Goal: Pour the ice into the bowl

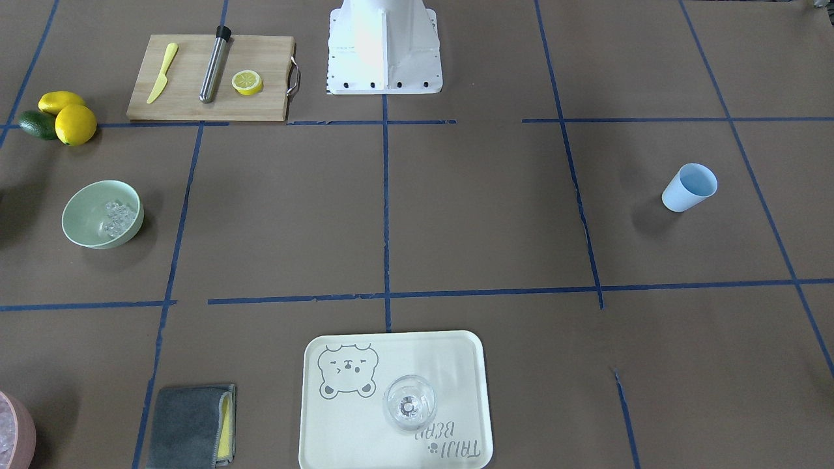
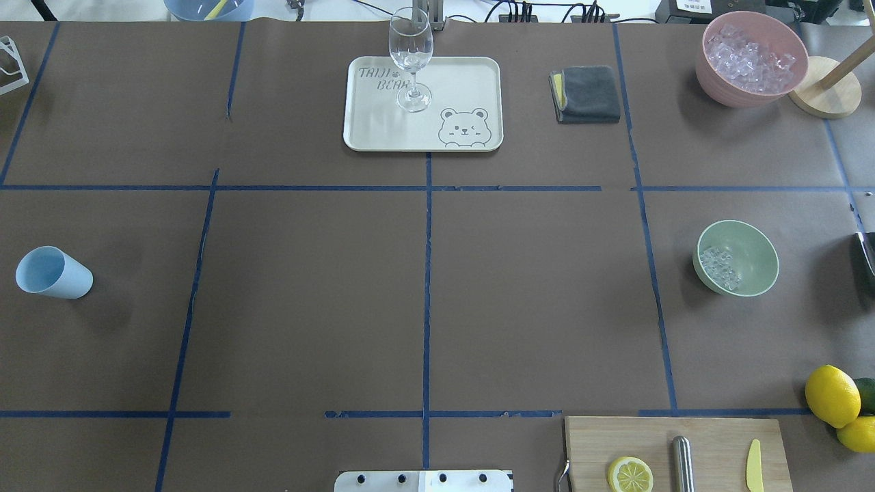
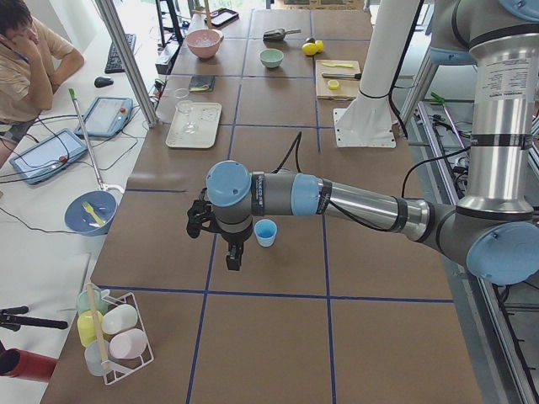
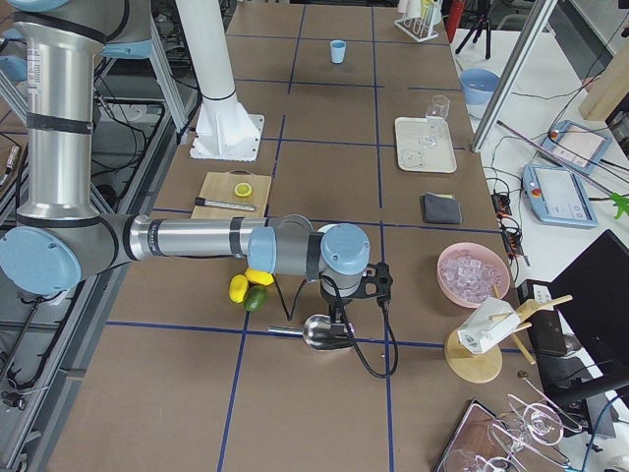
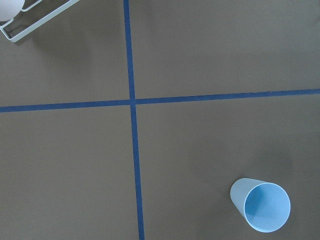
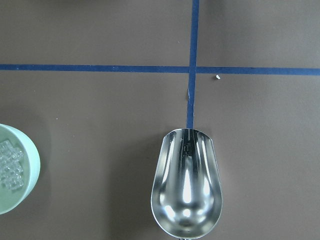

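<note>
The pale mint-green bowl (image 1: 102, 214) stands on the table and holds a handful of clear ice cubes (image 1: 117, 218). It also shows in the overhead view (image 2: 737, 257) with the ice (image 2: 719, 266), and at the left edge of the right wrist view (image 6: 15, 175). An empty metal scoop (image 6: 186, 190) lies below the right gripper (image 4: 339, 317); I cannot tell whether that gripper is open or shut. The left gripper (image 3: 232, 259) hangs above the table beside the empty blue cup (image 3: 266, 232), apart from it; I cannot tell its state.
A pink container of ice (image 2: 752, 58) stands at the far right. A tray (image 2: 472, 75) carries a wine glass (image 2: 410, 61), with a grey cloth (image 2: 586, 93) beside it. A cutting board (image 2: 711, 444), lemons (image 2: 832, 396) and a wire rack (image 3: 114, 332) are around the edges.
</note>
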`<state>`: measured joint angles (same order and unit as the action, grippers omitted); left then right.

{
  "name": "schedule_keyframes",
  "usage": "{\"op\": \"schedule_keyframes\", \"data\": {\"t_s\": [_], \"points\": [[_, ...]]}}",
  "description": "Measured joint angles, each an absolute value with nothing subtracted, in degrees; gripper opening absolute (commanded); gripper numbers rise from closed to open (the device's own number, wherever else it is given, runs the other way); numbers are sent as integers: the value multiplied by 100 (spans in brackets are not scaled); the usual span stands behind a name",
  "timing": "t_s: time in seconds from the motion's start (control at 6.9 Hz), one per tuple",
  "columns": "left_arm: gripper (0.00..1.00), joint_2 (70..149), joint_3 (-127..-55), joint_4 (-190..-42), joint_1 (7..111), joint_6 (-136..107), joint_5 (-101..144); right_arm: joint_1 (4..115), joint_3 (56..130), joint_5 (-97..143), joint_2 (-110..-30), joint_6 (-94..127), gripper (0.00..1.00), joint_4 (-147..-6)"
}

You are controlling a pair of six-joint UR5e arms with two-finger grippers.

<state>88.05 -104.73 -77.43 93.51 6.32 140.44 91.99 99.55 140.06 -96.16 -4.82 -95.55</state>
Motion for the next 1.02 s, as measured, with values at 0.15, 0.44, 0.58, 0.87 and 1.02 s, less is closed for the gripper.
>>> {"op": "schedule_keyframes", "data": {"t_s": [0.15,0.44,0.58,0.87,1.02], "points": [[100,8785,-10471,-7763,9351,640,13942,9200,9918,13996,-9665,-483,100,-9496],[100,8820,-10351,-7865,9349,649,13776,9184,9839,13939,-9751,-476,100,-9461],[100,8836,-10287,-8014,9348,643,13644,9139,9825,13821,-9763,-472,100,-9453],[100,8907,-10146,-8114,9340,628,13560,8973,9816,13589,-9759,-426,100,-9441],[100,8896,-10065,-8139,9343,611,13549,8905,9787,13569,-9745,-416,100,-9435]]}}
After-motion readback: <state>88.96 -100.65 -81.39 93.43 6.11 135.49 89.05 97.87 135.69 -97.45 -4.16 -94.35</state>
